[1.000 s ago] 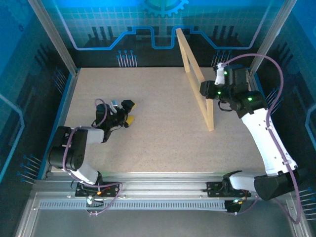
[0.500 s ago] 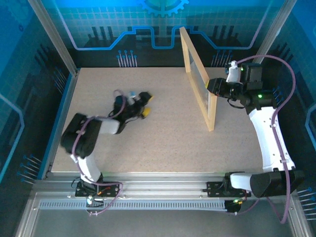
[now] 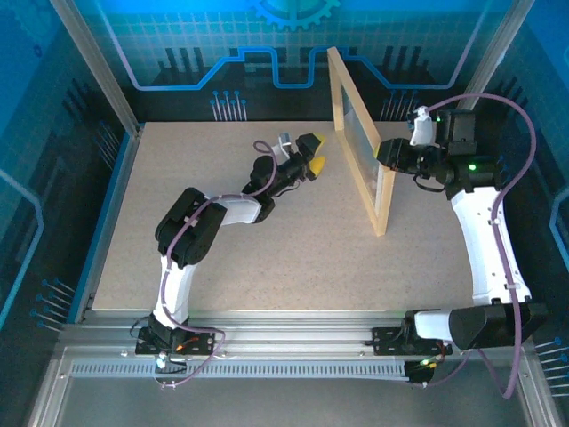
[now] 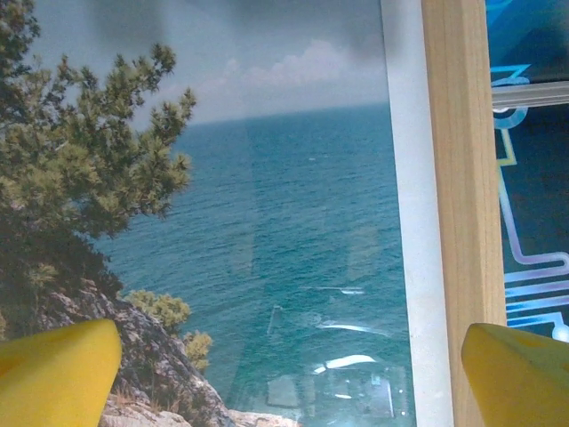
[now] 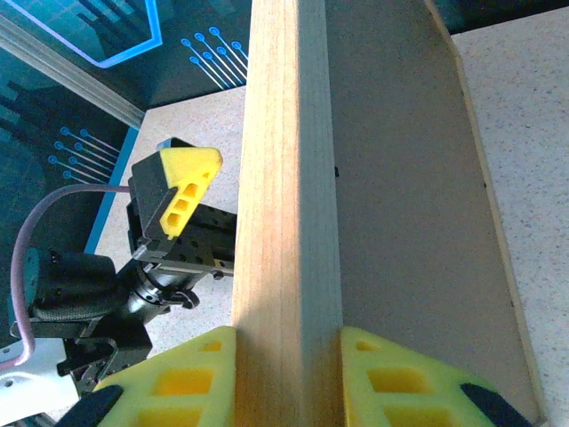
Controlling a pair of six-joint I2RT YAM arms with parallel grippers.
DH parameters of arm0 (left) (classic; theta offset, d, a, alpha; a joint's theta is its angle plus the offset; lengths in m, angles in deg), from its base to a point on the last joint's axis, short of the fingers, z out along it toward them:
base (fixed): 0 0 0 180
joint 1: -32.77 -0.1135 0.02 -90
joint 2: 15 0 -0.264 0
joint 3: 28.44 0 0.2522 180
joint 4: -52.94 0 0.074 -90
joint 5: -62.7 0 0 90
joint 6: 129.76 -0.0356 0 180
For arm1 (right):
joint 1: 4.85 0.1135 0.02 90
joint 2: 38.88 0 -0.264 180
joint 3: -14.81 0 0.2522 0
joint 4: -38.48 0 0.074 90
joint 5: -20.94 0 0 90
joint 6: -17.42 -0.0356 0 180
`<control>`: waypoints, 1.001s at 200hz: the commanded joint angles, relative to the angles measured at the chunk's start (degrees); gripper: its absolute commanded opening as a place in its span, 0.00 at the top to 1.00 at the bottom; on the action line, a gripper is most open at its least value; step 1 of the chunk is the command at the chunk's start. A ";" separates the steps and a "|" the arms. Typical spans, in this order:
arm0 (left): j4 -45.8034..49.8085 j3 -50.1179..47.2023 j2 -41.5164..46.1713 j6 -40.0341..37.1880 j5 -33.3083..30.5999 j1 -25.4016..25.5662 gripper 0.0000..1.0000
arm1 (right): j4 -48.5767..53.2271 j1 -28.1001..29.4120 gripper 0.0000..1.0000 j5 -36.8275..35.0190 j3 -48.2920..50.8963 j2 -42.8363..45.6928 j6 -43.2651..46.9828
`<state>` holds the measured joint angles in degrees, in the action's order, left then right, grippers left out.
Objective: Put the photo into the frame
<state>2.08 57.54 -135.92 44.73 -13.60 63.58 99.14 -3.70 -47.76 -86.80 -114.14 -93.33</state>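
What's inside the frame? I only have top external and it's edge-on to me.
Observer: Left wrist shows the photo inside the frame, a white mat strip between print and rail.
Operator: Right tool clamped?
Observer: Yes. Right wrist shows the right tool with yellow pads pressed on both faces of the rail.
Operator: Left tool touching?
Observer: No. The left tool is open; right wrist shows table between its fingertip and the rail.
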 commanded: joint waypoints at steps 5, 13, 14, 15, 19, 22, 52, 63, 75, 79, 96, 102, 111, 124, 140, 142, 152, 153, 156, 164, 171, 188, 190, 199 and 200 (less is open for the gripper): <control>2.29 5.35 -0.78 -2.18 -0.10 1.84 0.01 | 8.41 -4.63 1.00 -7.16 1.08 -2.18 3.36; 3.86 7.03 -1.52 -2.74 0.32 2.17 0.01 | 7.85 -5.46 1.00 -6.88 1.17 -2.09 3.27; 4.05 7.17 -1.60 -2.79 0.34 2.21 0.01 | 7.86 -5.55 1.00 -6.93 1.14 -2.08 3.26; 4.19 7.42 -1.69 -2.81 0.40 2.22 0.01 | 7.82 -5.63 1.00 -6.95 1.12 -2.13 3.31; 4.46 8.35 -2.28 -2.99 0.53 2.42 0.01 | 7.75 -5.87 1.00 -6.91 1.16 -2.16 3.35; 4.78 9.03 -2.68 -3.09 0.77 2.49 0.02 | 7.69 -6.11 1.00 -6.84 1.18 -2.23 3.45; 8.53 17.37 -7.81 -2.10 3.43 3.67 0.05 | 7.12 -7.05 1.00 -8.06 2.05 -2.14 3.56; 10.02 20.19 -9.41 -2.07 4.33 4.32 0.05 | 6.78 -8.12 1.00 -8.77 2.65 -1.78 3.58; 11.90 22.76 -10.89 -2.05 5.39 4.77 0.06 | 6.09 -9.75 1.00 -8.13 3.67 -1.56 3.20; 12.32 23.27 -11.25 -2.09 5.59 4.99 0.06 | 5.89 -10.26 1.00 -7.64 4.02 -1.51 3.17; 13.47 24.06 -12.31 -2.37 5.99 5.09 0.06 | 4.94 -11.54 1.00 -6.72 5.42 -1.39 2.75; 13.75 24.10 -12.48 -2.36 5.99 5.06 0.06 | 4.43 -11.95 1.00 -6.34 5.90 -1.23 2.72; 14.28 24.71 -13.04 -2.35 6.52 5.05 0.06 | 3.71 -12.64 1.00 -5.55 6.40 -0.94 2.61; 15.46 26.49 -14.16 -2.36 7.72 5.31 0.06 | 3.85 -13.49 1.00 -4.22 5.54 -1.38 2.76; 17.06 29.07 -15.49 -2.49 8.86 5.68 0.06 | 6.75 -13.62 1.00 -4.38 2.03 -3.00 4.59; 17.31 29.34 -15.62 -2.55 8.95 5.74 0.06 | 7.23 -13.56 1.00 -4.52 1.58 -3.32 4.80; 18.13 30.71 -16.48 -2.75 9.28 6.15 0.06 | 9.26 -13.58 1.00 -5.37 -0.42 -4.20 6.13; 18.21 30.83 -16.55 -2.79 9.31 6.22 0.06 | 9.39 -13.56 1.00 -5.47 -0.62 -4.33 6.23; 18.47 31.19 -16.83 -2.77 9.40 6.32 0.06 | 9.92 -13.61 1.00 -5.66 -1.10 -4.52 6.52; 18.94 32.25 -17.66 -2.75 9.63 6.63 0.06 | 10.98 -13.79 1.00 -6.14 -2.25 -4.86 7.09; 19.04 33.10 -18.51 -2.35 9.84 6.95 0.06 | 11.43 -13.92 1.00 -6.16 -2.81 -5.04 7.37; 19.11 35.34 -20.43 -1.30 10.35 7.50 0.06 | 12.51 -14.42 1.00 -5.44 -4.03 -5.48 7.94; 19.16 35.61 -20.59 -1.27 10.45 7.51 0.06 | 12.69 -14.49 1.00 -5.36 -4.24 -5.57 8.06; 19.66 36.60 -21.20 -1.17 10.68 7.76 0.06 | 13.68 -14.44 0.95 -4.94 -5.11 -6.15 8.56; 19.73 36.64 -21.24 -1.21 10.76 7.77 0.06 | 13.80 -14.47 0.94 -4.90 -5.17 -6.22 8.64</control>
<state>20.17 90.64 -154.70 42.87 -5.23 70.00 101.10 -16.70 -47.37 -91.46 -117.38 -87.11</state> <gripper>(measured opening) 0.940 0.242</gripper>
